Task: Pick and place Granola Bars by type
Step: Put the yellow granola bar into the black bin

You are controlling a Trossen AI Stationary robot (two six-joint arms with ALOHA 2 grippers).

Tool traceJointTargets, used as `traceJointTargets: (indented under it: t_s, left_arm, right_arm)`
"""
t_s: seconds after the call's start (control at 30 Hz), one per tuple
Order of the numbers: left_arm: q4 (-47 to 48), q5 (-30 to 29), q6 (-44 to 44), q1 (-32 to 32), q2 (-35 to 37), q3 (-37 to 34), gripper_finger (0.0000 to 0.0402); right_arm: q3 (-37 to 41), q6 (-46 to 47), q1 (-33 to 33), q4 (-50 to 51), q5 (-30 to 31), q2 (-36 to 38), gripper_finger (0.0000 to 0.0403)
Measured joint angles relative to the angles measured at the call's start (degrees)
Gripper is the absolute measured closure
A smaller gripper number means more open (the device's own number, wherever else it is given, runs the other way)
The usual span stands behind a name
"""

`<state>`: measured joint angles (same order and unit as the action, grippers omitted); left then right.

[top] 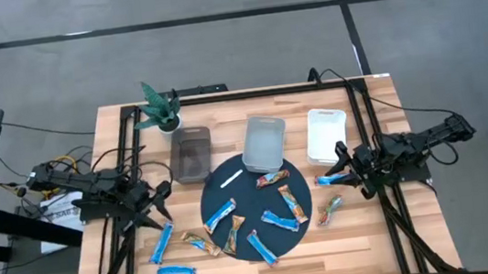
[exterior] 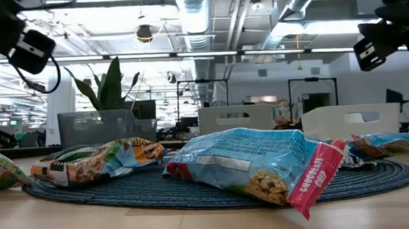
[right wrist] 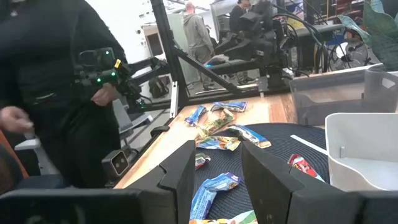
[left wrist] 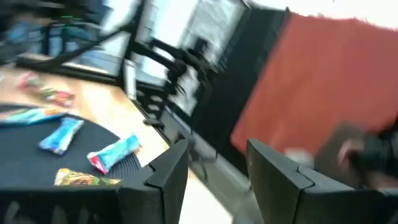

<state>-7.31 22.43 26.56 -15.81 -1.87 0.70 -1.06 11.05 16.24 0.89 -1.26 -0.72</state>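
High view first: we took the round dark mat (top: 238, 248) as our landmark; most Granola Bars (top: 280, 219) lay scattered on it, a few blue ones off its left edge, one blue bar (top: 332, 179) just off its right edge; three bins (top: 263, 142) stood at its far side, a thin white stick (top: 232, 176) on its far part; the left gripper (top: 161, 204) hung off its left edge, the right gripper (top: 347, 168) off its right, close to that blue bar; we could not tell from here how wide either stood.

Low view: a blue wrapper (exterior: 256, 164) on the mat read "CHOCOLATE CHIP"; other print was unreadable.

Left wrist view: the fingers (left wrist: 168, 171) stood apart, holding nothing.

Right wrist view: the fingers (right wrist: 180, 171) were spread and empty above the mat's edge; a person (right wrist: 56, 81) stood beyond the table.

We judged the risk to be slippery, flat foil sliding from a pinch, or overlapping bars being lifted together and sorted wrongly.
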Motion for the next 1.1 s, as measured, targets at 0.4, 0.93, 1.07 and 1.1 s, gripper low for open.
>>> traceJointTargets:
  t_s: [0.4, 0.93, 1.07, 1.1]
  left_arm:
    - [-2.2, -29.2, 23.3, 0.0, -0.8, 0.8, 0.0248]
    - [23.0, -41.7, 22.8, 0.1, -32.4, 22.8, 0.0248]
    - [28.7, -41.3, 25.5, 0.5, -46.2, 30.8, 0.0248]
    - [29.5, -39.8, 26.8, 0.9, -49.6, 32.6, 0.0248]
  right_arm:
    - [0.0, 0.0, 0.0, 0.0, 0.0, 0.0, 0.0281]
    - [0.0, 0.0, 0.0, 0.0, 0.0, 0.0, 0.0281]
    - [0.0, 0.0, 0.0, 0.0, 0.0, 0.0, 0.0281]
    - [0.0, 0.0, 0.0, 0.0, 0.0, 0.0, 0.0281]
